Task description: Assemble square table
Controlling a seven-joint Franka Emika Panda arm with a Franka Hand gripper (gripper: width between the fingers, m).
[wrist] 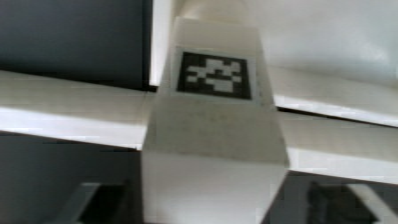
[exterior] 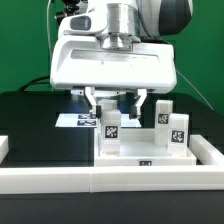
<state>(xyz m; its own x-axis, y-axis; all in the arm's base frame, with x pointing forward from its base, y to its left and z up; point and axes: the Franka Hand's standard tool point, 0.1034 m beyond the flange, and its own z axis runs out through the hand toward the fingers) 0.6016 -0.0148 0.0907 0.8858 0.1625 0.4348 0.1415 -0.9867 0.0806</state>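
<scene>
Claw (exterior: 111,112) opening around a tagged leg (exterior: 110,125), with it upright right below itself, over the slab (exterior: 150,147), likely to seat it there. Two more legs (exterior: 170,122) stand just beside the claw on the slab. Wrist view: leg (wrist: 214,110) fills the frame.

No readable words, numbers or brand names; only black-and-white square marker tags.

From where I stand, coded tags sit on the white leg (exterior: 110,128) between the tool's fingers, on two more legs (exterior: 178,131) at the exterior view's right, on the slab's front edge (exterior: 146,161), and on the marker board (exterior: 78,119) lying on the tabletop. The wrist view shows one blurred tag on a leg (wrist: 214,75).
</scene>
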